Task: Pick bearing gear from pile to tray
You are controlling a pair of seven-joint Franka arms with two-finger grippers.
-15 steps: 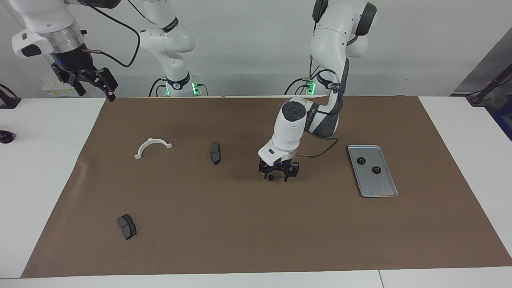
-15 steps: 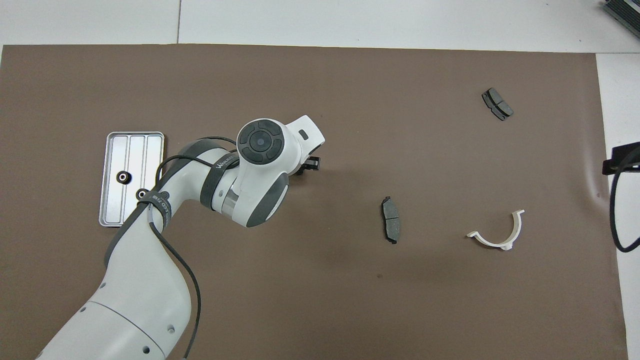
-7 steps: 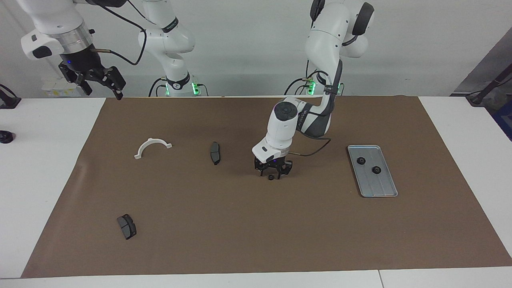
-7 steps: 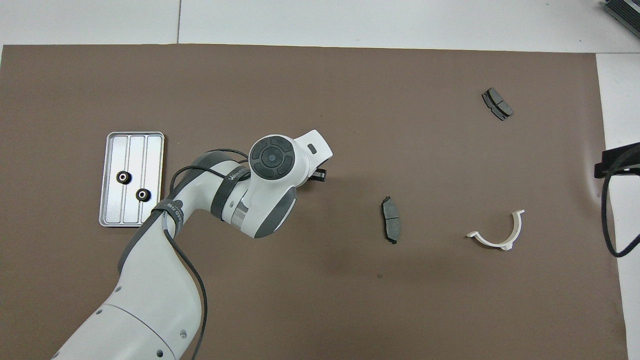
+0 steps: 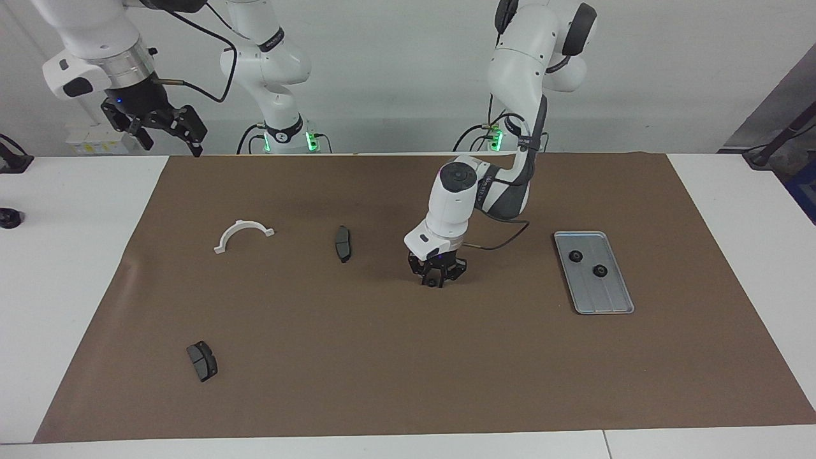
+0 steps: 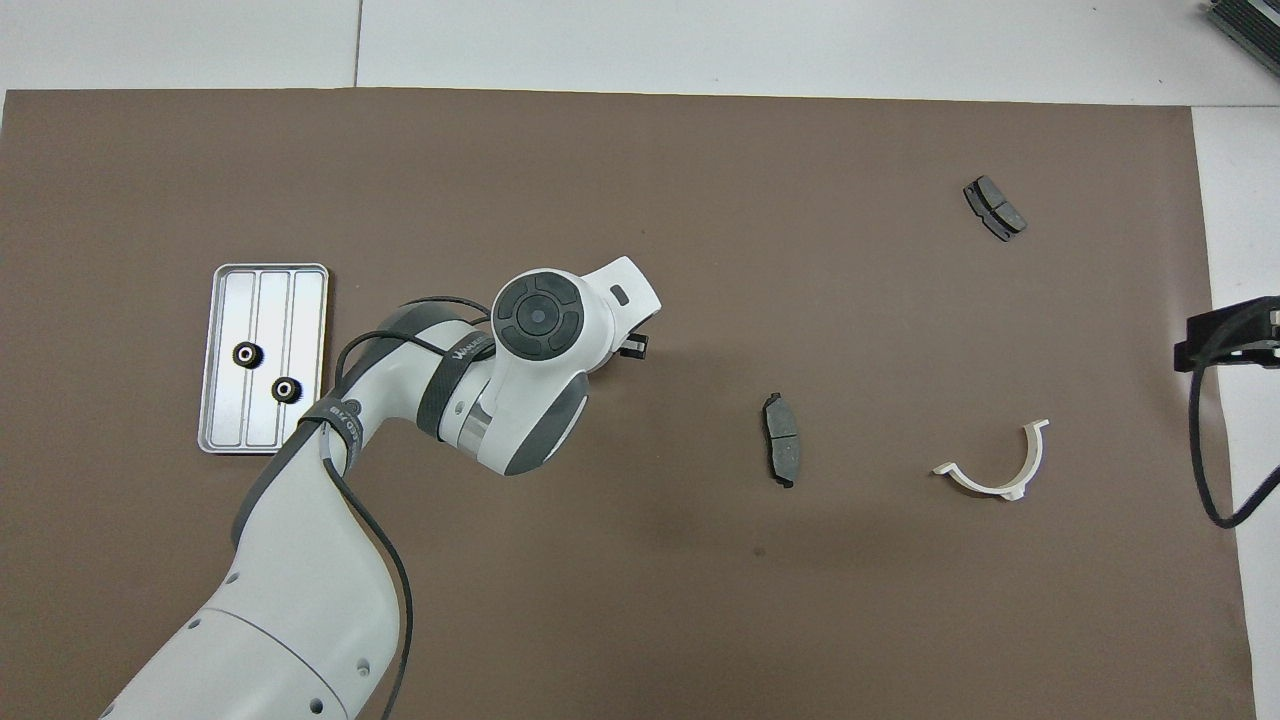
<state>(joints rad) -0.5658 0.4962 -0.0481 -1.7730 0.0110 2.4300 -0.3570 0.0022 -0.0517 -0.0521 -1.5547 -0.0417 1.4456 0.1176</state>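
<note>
A tiny black bearing gear (image 5: 433,281) lies on the brown mat near the table's middle. My left gripper (image 5: 435,279) is down at the mat, its fingers closing around that gear. From overhead the left wrist hides the gear and only a black bit of the left gripper (image 6: 632,346) shows. The silver tray (image 5: 607,297) lies toward the left arm's end of the table and holds two black gears (image 5: 575,256) (image 5: 598,270); the tray (image 6: 262,300) and its gears also show from overhead. My right gripper (image 5: 172,143) hangs open, raised over the mat's corner at the right arm's end.
A white half-ring bracket (image 5: 244,225) (image 6: 1000,489) and a dark brake pad (image 5: 343,243) (image 6: 782,452) lie on the mat toward the right arm's end. A second brake pad (image 5: 202,361) (image 6: 994,207) lies farther from the robots.
The left gripper's fingers have closed in on the gear at the mat. The right gripper has drifted a little toward the mat's corner.
</note>
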